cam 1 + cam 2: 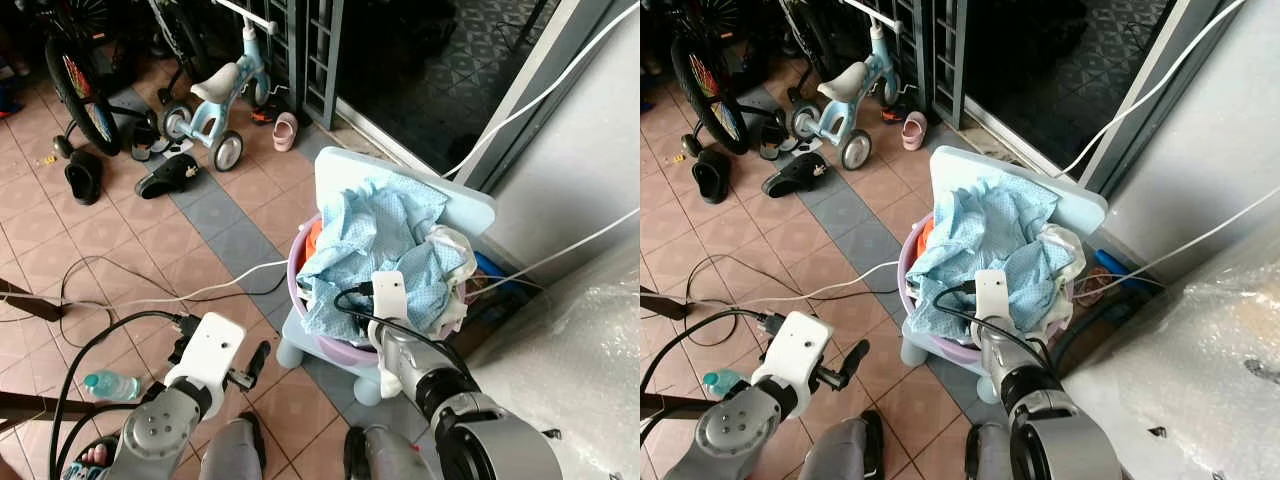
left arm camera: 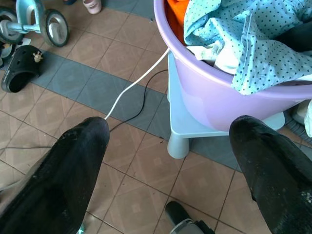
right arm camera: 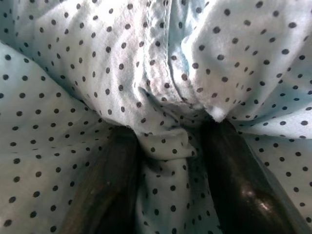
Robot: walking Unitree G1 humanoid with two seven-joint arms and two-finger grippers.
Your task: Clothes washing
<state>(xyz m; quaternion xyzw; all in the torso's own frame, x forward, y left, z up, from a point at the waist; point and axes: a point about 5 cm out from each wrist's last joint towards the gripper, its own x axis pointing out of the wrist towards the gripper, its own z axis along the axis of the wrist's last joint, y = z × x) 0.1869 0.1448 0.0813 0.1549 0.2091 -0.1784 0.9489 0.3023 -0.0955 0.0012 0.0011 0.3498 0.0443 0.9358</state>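
Daylight falls on a floor of terracotta square tiles (image 1: 60, 235) crossed by a band of grey tiles (image 1: 215, 215). A pale blue child's tricycle (image 1: 215, 95) stands near black sandals (image 1: 170, 175) and a dark metal gate (image 1: 310, 55). White cables (image 1: 540, 95) cross a grey wall (image 1: 575, 175).

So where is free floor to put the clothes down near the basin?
Bare tiles lie left of the stool, between the white cable and the left gripper. Crowded: the basin is heaped with cloth, and shoes clutter the tricycle side.
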